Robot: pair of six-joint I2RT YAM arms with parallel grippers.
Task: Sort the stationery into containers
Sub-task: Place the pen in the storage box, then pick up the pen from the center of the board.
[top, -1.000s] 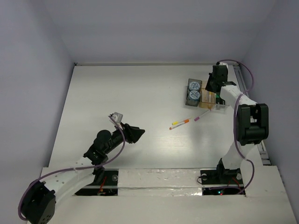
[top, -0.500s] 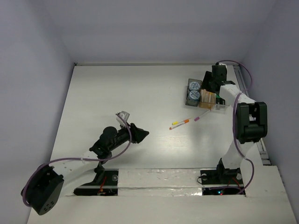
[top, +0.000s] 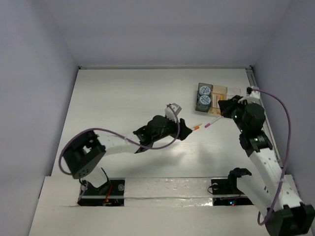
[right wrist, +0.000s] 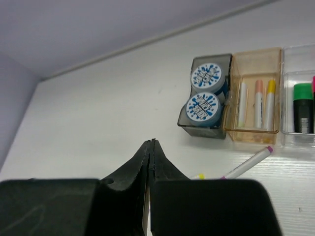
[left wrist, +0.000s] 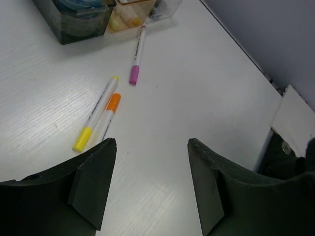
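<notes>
The joined trays (top: 222,90) stand at the back right. The dark grey tray (right wrist: 204,130) holds two blue-white rolls (right wrist: 206,76). The amber tray (right wrist: 253,59) holds three pens. The clear tray (right wrist: 301,51) holds a green-capped highlighter (right wrist: 303,107). A yellow pen (left wrist: 96,120), an orange pen (left wrist: 109,110) and a purple pen (left wrist: 138,54) lie on the table in front of the trays. My left gripper (left wrist: 151,142) is open and empty, raised over the table just left of the yellow and orange pens. My right gripper (right wrist: 150,141) is shut and empty, raised near the trays.
The purple-walled enclosure bounds the white table (top: 128,98) at the back and both sides. A rail (top: 256,83) runs along the right edge beside the trays. The left arm (top: 118,145) stretches across the middle of the table.
My left arm has swung far right, from the table's left-middle to the loose pens. My right arm has pulled back from over the trays toward the near side.
</notes>
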